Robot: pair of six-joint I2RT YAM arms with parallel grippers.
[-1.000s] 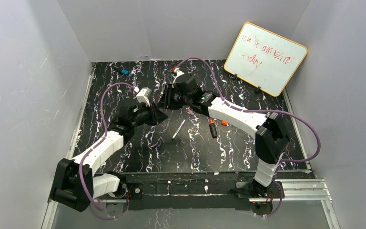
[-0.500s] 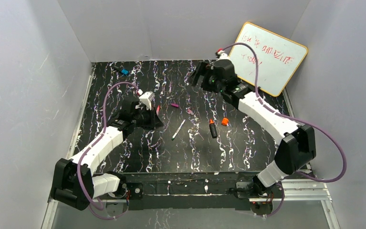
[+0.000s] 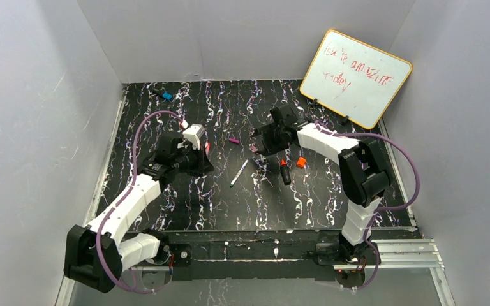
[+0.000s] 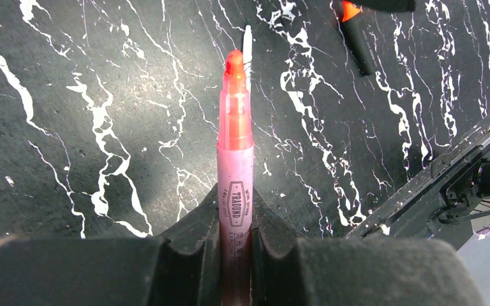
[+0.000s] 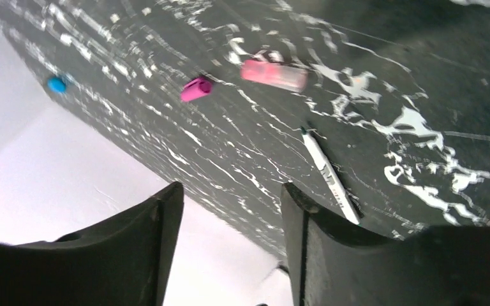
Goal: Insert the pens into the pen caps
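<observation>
Gripping the pink pen (image 4: 235, 159) tight, our left claw (image 4: 236, 223) holds it over the table's (image 3: 185, 191) left half, tip toward the white pen (image 5: 328, 175) at centre. Our right claw (image 5: 230, 197) hangs open and empty over the magenta cap (image 5: 196, 88) and pale pink cap (image 5: 274, 74). The black marker (image 3: 285, 172) and orange cap (image 3: 300, 162) lie to their right.

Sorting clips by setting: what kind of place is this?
Likely a robot lab test cell: grey walls enclose a black white-veined tabletop, a white left arm and right arm are bolted at its edge, and a yellow-framed whiteboard leans behind.
</observation>
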